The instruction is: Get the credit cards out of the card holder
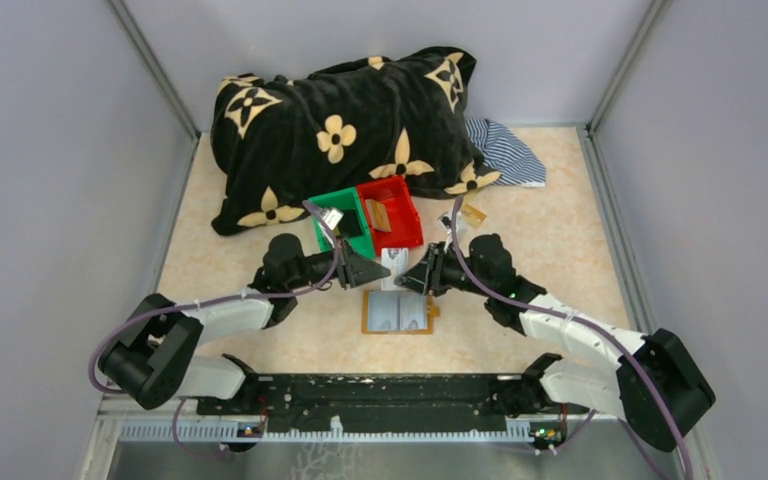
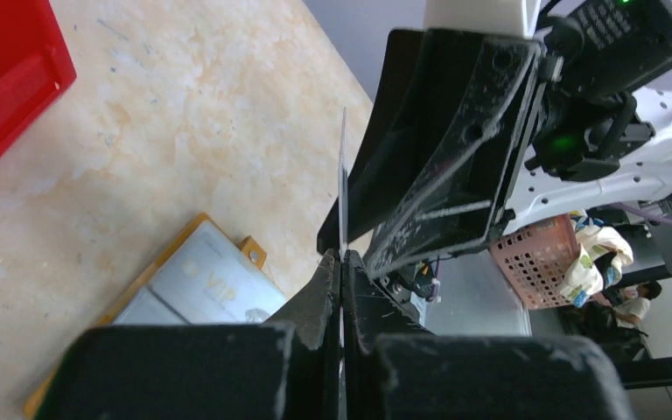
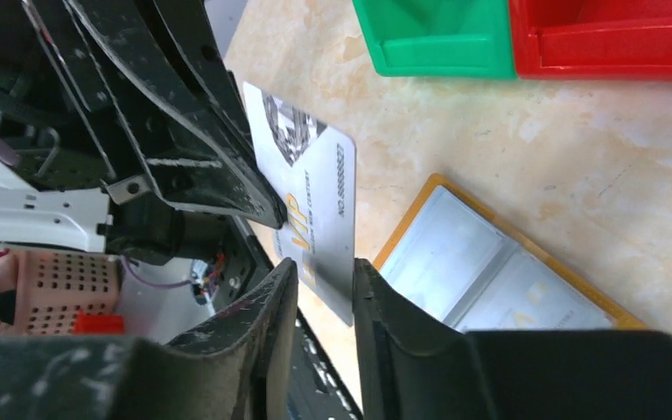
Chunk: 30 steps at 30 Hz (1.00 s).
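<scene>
A silvery grey credit card (image 1: 393, 262) with gold "VIP" print hangs in the air between the two grippers, above the table. My left gripper (image 2: 341, 258) is shut on one end of this card (image 2: 343, 175), which shows edge-on there. My right gripper (image 3: 325, 271) stands open around the card's (image 3: 311, 201) other end, with a gap on one side. The card holder (image 1: 397, 312) lies open and flat on the table just below, tan rim and grey pockets up, and appears again in both wrist views (image 2: 201, 280) (image 3: 490, 271).
A green bin (image 1: 345, 225) and a red bin (image 1: 392, 212) stand side by side just beyond the grippers, each with a card in it. A black flowered blanket (image 1: 340, 130) and a striped cloth (image 1: 505, 150) lie at the back. A small tag (image 1: 473, 213) lies right of the red bin.
</scene>
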Available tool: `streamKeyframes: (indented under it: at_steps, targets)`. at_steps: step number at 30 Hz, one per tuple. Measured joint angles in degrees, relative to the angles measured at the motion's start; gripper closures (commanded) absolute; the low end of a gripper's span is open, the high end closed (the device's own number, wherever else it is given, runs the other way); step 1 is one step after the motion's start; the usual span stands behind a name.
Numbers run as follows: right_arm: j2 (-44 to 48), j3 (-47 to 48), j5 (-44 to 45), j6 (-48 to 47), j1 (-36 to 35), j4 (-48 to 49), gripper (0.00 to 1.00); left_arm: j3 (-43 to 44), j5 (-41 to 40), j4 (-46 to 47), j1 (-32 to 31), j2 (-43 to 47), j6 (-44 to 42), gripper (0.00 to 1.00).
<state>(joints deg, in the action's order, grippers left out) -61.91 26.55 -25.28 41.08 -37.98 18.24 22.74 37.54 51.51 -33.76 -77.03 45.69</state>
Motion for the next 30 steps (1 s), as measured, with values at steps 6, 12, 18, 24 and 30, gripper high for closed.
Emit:
streamKeyframes:
  at_steps: [6,12,18,24,30]
  targets:
    - [5.05,-0.26,7.10,-1.20,-0.09,-6.32,0.52,7.19,-4.31,-7.93,-0.15,0.20,-1.36,1.00]
    - [10.34,-0.31,16.33,-2.56,0.31,-13.77,0.52,24.37,-13.46,-21.77,0.13,-4.57,-1.60,1.00]
    - [12.55,-2.25,18.67,-2.95,0.37,-16.24,0.52,44.22,-23.41,-35.91,0.17,-17.88,-1.99,1.00]
    - [13.86,-3.41,19.87,-4.11,0.44,-18.49,0.49,53.51,-30.67,-48.04,0.28,-26.60,-1.86,1.00]
    - [14.05,-3.91,20.68,-5.35,0.94,-19.10,0.47,54.27,-35.15,-54.29,0.48,-26.88,-1.57,1.00]
